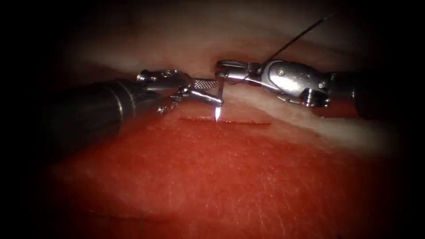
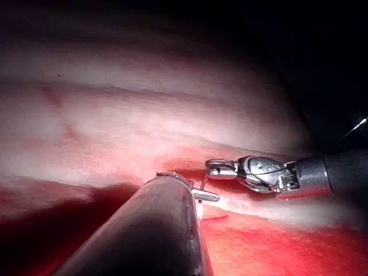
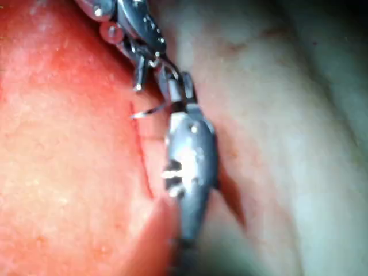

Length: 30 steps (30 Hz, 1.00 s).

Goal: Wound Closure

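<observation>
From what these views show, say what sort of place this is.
Likely a surgical practice bench: two needle drivers, left tool and right tool, hold a curved needle over a cut in pork-belly tissue.

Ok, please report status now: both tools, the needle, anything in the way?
Right tool shut on needle near its tail. Left tool open around needle. Needle tip just above the cut, not in tissue. Thread trails behind right tool.
</observation>
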{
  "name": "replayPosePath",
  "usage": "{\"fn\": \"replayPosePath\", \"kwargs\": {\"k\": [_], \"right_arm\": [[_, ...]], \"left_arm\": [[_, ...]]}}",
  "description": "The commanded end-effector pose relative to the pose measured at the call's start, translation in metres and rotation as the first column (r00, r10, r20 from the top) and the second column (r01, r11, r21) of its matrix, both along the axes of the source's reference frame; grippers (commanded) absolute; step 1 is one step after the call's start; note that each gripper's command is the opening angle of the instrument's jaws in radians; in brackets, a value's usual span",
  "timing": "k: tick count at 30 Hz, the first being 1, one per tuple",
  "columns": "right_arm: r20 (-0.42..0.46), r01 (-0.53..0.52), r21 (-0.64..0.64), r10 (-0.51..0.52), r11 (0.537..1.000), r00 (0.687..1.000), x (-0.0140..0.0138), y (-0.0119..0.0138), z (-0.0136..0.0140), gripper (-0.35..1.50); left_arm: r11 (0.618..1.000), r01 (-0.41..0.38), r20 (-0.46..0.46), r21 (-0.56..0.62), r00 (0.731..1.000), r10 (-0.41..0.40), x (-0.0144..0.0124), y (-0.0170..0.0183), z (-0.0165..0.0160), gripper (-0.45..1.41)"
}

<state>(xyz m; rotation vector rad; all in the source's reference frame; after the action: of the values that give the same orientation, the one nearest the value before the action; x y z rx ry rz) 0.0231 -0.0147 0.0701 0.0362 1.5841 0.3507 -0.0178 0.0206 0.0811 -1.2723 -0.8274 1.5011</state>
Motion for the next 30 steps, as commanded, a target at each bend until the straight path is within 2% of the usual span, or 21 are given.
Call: {"fn": "replayPosePath", "kwargs": {"k": [1, 5, 9, 11, 12, 13, 14, 17, 22, 23, 24, 25, 26, 28, 30], "right_arm": [[-0.004, 0.001, -0.004, -0.001, 1.0, 1.0, 0.001, 0.0001, 0.0001, -0.35], [-0.007, 0.002, -0.01, -0.002, 1.0, 1.0, 0.0013, 0.0, -0.0002, -0.35], [-0.009, 0.001, -0.016, -0.001, 1.0, 1.0, 0.0014, 0.0, -0.0004, -0.35], [-0.011, -0.002, -0.016, 0.001, 1.0, 1.0, 0.0014, 0.0, -0.0005, -0.35], [-0.012, -0.001, -0.017, 0.001, 1.0, 1.0, 0.0015, -0.0001, -0.0005, -0.35], [-0.013, -0.001, -0.017, 0.001, 1.0, 1.0, 0.0015, -0.0001, -0.0006, -0.35], [-0.014, 0.0, -0.017, 0.0, 1.0, 1.0, 0.0016, -0.0001, -0.0007, -0.35], [-0.019, 0.003, -0.017, -0.003, 1.0, 1.0, 0.0015, -0.0001, -0.0008, -0.35], [-0.033, -0.005, -0.019, 0.004, 1.0, 0.999, 0.0013, 0.0, -0.0007, -0.35], [-0.029, -0.019, -0.018, 0.018, 1.0, 0.999, 0.0013, 0.0, -0.0007, -0.23], [-0.022, -0.029, -0.028, 0.028, 0.999, 0.999, 0.0013, 0.0, -0.0008, 0.07], [-0.014, -0.045, -0.051, 0.044, 0.998, 0.999, 0.0013, 0.0, -0.0008, 0.52], [-0.015, -0.051, -0.063, 0.05, 0.997, 0.999, 0.0014, 0.0001, -0.0008, 0.69], [-0.003, -0.055, -0.09, 0.055, 0.994, 0.999, 0.0016, 0.0, -0.0009, 0.89], [0.006, -0.056, -0.125, 0.057, 0.991, 0.998, 0.0019, -0.0001, -0.0012, 0.98]], "left_arm": [[1.0, 0.0, 0.0, -0.003, 1.0, 0.0, -0.0005, 0.0004, 0.0006, 0.45], [1.0, 0.003, -0.002, -0.004, 1.0, -0.003, -0.0009, 0.0004, 0.0007, 0.45], [1.0, 0.002, -0.003, -0.006, 1.0, -0.002, -0.0009, 0.0003, 0.0009, 0.32], [1.0, 0.001, -0.002, -0.006, 1.0, -0.001, -0.0008, 0.0002, 0.001, 0.1], [0.999, 0.004, 0.009, 0.034, 1.0, -0.004, -0.0007, 0.0001, 0.0011, -0.42], [0.999, 0.005, 0.013, 0.051, 1.0, -0.006, -0.0007, 0.0001, 0.0011, -0.45], [0.992, 0.012, 0.026, 0.125, 1.0, -0.016, -0.0006, -0.0001, 0.0012, -0.45], [0.983, 0.016, 0.036, 0.183, 0.999, -0.023, -0.0005, -0.0001, 0.0012, -0.45], [0.979, 0.017, 0.045, 0.206, 0.999, -0.027, -0.0004, 0.0, 0.0012, -0.45], [0.978, 0.016, 0.045, 0.206, 0.999, -0.026, -0.0003, 0.0, 0.0011, -0.45], [0.978, 0.018, 0.048, 0.206, 0.998, -0.028, -0.0002, 0.0001, 0.0011, -0.45], [0.979, 0.02, 0.052, 0.205, 0.998, -0.032, -0.0002, 0.0001, 0.0011, -0.45], [0.979, 0.022, 0.054, 0.205, 0.998, -0.034, -0.0001, 0.0002, 0.0011, -0.45], [0.978, 0.024, 0.057, 0.205, 0.998, -0.036, -0.0001, 0.0003, 0.001, -0.45], [0.977, 0.023, 0.059, 0.211, 0.998, -0.036, -0.0002, 0.0004, 0.001, -0.45]]}}
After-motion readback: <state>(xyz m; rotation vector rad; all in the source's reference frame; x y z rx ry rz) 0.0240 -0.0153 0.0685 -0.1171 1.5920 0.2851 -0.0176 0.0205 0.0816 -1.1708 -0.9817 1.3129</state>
